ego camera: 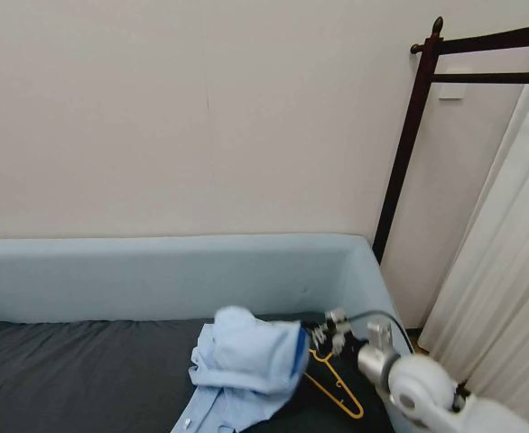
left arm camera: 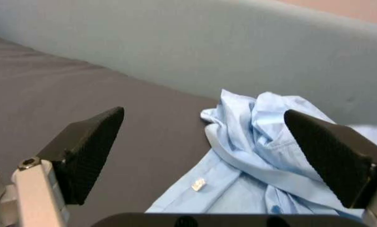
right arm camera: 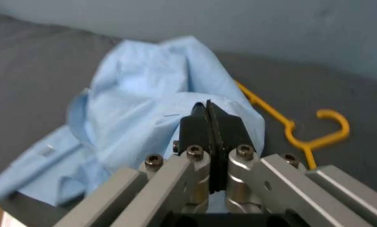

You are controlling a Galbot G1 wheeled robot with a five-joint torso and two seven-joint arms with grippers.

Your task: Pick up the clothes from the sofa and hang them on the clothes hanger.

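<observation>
Right gripper [right arm camera: 207, 106] pressed together, pinching blue shirt [ego camera: 246, 356] near sofa [ego camera: 156, 275] right edge. Yellow hanger [ego camera: 337, 388] at shirt's 4 o'clock. Left gripper [left arm camera: 202, 113] spread by shirt. Open cushion toward 9 o'clock, rack [ego camera: 409, 135] at 1 o'clock.

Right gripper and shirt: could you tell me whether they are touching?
Touching. The right wrist view shows the right gripper shut, its tips pinching a fold of the shirt.

No readable text, label, brand or number anywhere — not on any surface.
</observation>
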